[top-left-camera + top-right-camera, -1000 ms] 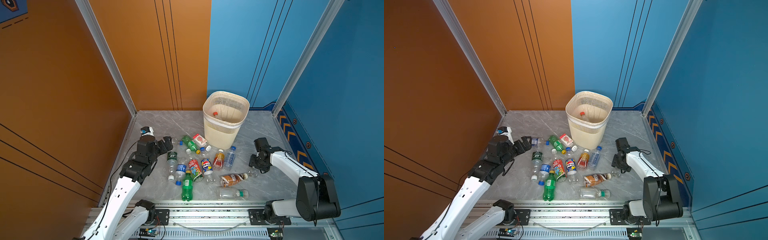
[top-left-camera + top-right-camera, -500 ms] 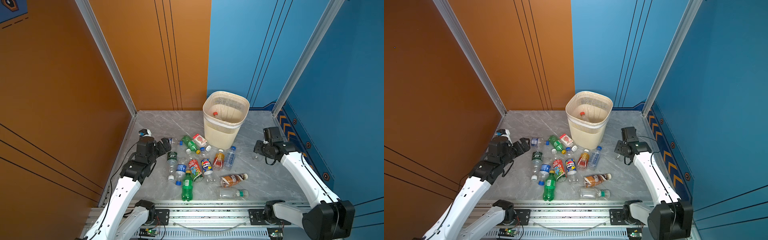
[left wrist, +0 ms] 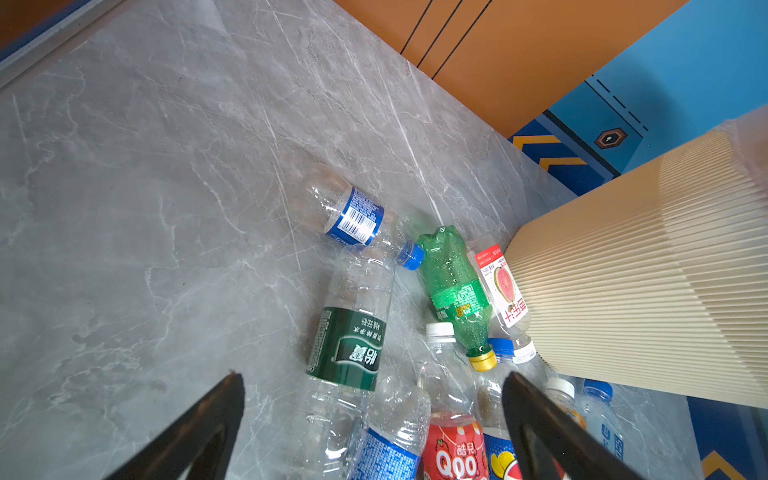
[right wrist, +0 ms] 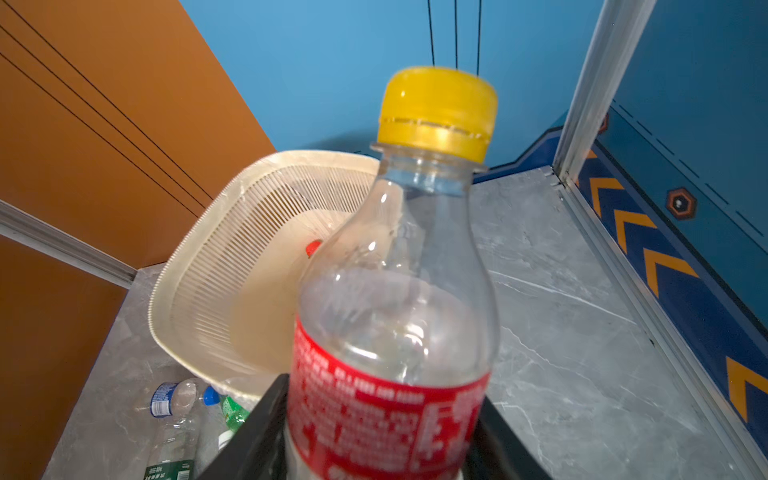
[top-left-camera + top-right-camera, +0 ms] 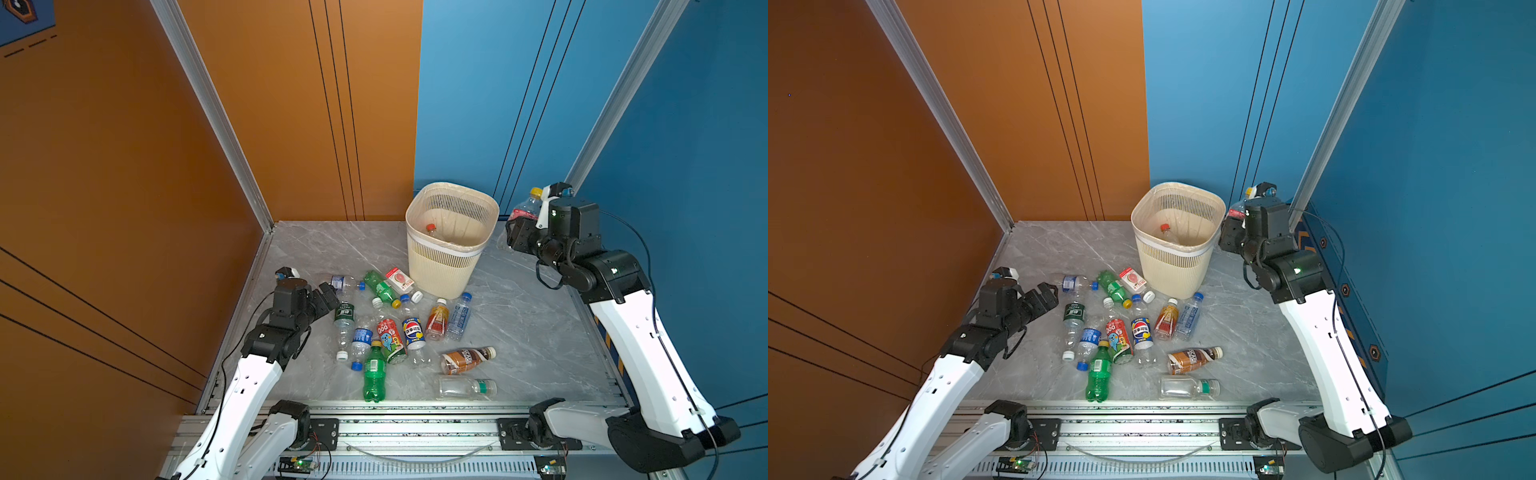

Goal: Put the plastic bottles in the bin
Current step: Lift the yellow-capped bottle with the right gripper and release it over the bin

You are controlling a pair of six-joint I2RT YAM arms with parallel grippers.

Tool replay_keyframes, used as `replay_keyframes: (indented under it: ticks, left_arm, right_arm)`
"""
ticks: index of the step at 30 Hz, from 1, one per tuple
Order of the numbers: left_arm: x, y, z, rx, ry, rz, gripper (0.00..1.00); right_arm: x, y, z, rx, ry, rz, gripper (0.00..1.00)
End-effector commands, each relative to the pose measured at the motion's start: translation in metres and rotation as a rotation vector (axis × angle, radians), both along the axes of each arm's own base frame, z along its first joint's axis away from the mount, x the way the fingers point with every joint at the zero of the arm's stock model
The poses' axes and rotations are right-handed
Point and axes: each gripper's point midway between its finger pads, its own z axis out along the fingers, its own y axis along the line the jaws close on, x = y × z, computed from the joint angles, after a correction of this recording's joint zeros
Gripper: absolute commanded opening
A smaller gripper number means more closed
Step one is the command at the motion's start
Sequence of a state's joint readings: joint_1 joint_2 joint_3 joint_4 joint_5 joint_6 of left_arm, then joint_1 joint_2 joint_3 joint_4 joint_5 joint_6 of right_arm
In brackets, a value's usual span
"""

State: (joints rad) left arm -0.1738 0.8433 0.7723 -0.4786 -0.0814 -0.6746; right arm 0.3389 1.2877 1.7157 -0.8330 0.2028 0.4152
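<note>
Right pincer (image 5: 515,232) risen beside bin (image 5: 440,270) | grasping red-label bottle (image 5: 523,212) | left pincer (image 5: 330,293) spread wide

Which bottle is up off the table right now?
The clear bottle with the red label and yellow cap, gripped in the right tool, raised beside the bin. The rest lie on the table, bar a red-capped one inside the bin.

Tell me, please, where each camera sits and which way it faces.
Top views: high behind the robot, looking down: table, bin, left arm, right arm.
Left wrist: behind the open left hand, facing loose bottles; fingers show.
Right wrist: behind the right hand, facing its red-labelled bottle; fingers show.
Shared: both wrist views catch the bin.
</note>
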Motion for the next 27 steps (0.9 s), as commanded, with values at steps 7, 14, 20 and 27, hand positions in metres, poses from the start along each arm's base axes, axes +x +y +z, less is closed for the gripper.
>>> replay_keyframes:
  ticks: [7, 14, 20, 27]
  left_arm:
    - [-0.014, 0.006, -0.006, -0.017, 0.027, 0.013, 0.98]
    - [-0.021, 0.009, -0.007, -0.033, 0.025, 0.034, 0.98]
    - [-0.027, 0.012, -0.011, -0.038, 0.034, 0.045, 0.98]
    - [-0.029, 0.013, -0.014, -0.044, 0.044, 0.053, 0.98]
  right_arm:
    - [0.048, 0.027, 0.021, -0.069, -0.064, 0.040, 0.50]
    - [0.095, 0.036, 0.008, -0.119, -0.059, 0.031, 0.50]
    - [0.126, 0.036, -0.011, -0.159, -0.048, 0.014, 0.50]
    - [0.144, 0.029, -0.033, -0.202, -0.008, -0.012, 0.50]
